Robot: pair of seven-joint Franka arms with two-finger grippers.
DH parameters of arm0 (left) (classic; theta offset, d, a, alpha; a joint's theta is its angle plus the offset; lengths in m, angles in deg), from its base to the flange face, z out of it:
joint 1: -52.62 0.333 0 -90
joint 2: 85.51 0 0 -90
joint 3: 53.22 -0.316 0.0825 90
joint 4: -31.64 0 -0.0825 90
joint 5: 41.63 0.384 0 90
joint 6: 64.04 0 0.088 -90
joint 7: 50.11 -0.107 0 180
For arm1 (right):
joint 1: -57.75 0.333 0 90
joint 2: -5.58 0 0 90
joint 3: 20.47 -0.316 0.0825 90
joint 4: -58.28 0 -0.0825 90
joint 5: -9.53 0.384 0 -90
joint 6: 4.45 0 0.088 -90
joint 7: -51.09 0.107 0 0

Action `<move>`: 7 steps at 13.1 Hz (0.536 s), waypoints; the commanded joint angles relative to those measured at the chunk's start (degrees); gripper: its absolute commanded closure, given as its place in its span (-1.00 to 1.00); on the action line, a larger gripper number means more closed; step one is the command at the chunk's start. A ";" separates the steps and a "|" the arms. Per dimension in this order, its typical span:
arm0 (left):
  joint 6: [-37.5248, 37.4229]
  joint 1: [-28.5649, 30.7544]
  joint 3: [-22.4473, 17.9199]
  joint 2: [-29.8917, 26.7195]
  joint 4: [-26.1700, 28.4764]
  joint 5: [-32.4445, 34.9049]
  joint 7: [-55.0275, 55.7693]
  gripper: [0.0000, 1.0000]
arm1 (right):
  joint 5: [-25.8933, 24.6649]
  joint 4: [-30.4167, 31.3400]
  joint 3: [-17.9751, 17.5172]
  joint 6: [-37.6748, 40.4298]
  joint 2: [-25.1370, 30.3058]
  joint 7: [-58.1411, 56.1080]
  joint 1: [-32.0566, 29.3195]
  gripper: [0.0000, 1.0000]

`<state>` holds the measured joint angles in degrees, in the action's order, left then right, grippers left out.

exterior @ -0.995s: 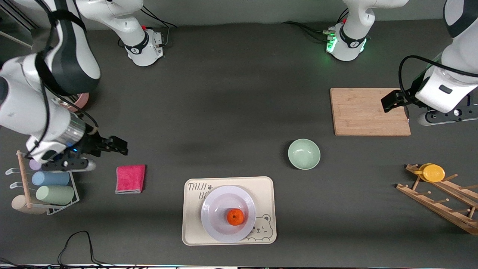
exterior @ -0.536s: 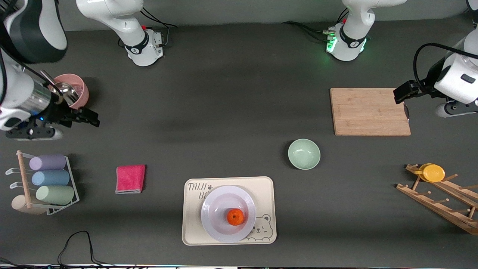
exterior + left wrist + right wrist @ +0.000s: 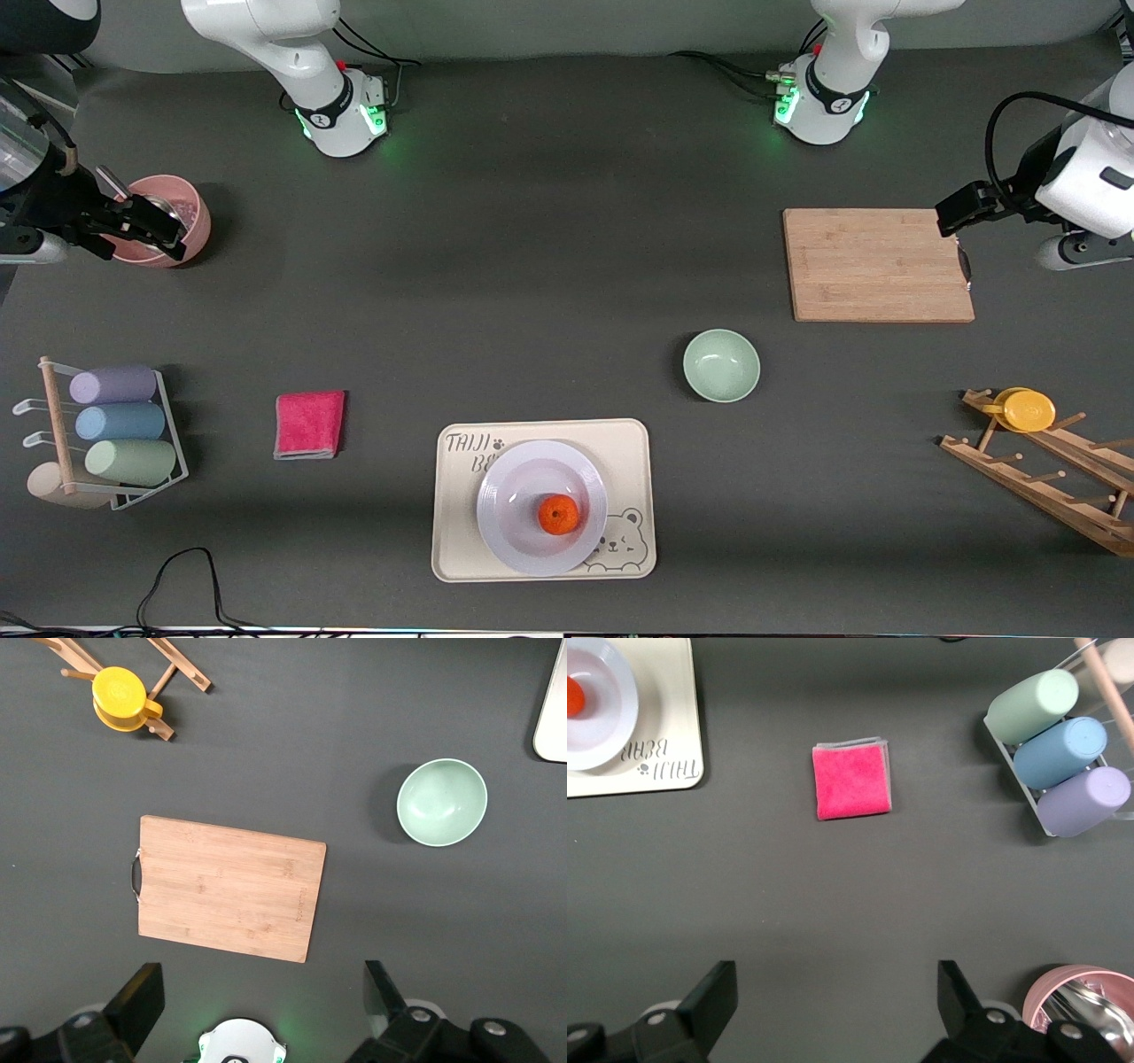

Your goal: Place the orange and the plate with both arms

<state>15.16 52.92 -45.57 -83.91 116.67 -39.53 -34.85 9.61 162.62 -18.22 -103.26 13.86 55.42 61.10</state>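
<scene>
Your orange (image 3: pixel 558 515) sits in the plate (image 3: pixel 509 496), on the bear tray (image 3: pixel 461 540).
Left end effector (image 3: pixel 955 209) over the cutting board (image 3: pixel 868 266) and right end effector (image 3: pixel 152 232) over the pink cup (image 3: pixel 190 221) are both spread, empty.

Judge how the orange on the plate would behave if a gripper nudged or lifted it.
The orange is round and sits loose on the plate, so a nudge would likely roll it. The plate's raised rim probably stops it. Small and firm-looking, it should suit a two-finger pinch, though its curved skin may slip.

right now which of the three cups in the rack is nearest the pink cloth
The green cup, lowest of the three in the front view; the blue cup and purple cup lie farther from the cloth.
</scene>
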 commanded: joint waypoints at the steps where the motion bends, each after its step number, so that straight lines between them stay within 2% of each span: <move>1: -1.33 1.71 1.30 0.16 -0.93 -0.09 -0.40 -1.00 | -1.31 -0.53 -2.50 2.81 -0.90 -0.21 0.16 -1.00; 3: -1.33 3.83 3.68 0.25 -1.01 -0.09 -0.40 -1.00 | -1.40 -1.23 -4.62 3.45 -0.64 -0.03 0.08 -1.00; 7: -1.50 2.61 3.42 0.16 -1.19 0.09 0.30 -1.00 | -2.62 -2.38 -4.89 2.83 -2.21 -0.03 0.16 -1.00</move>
<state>15.11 55.39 -42.83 -83.84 116.57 -39.52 -34.81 9.25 161.70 -23.03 -101.12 12.78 55.33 61.19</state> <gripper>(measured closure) 0.000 0.000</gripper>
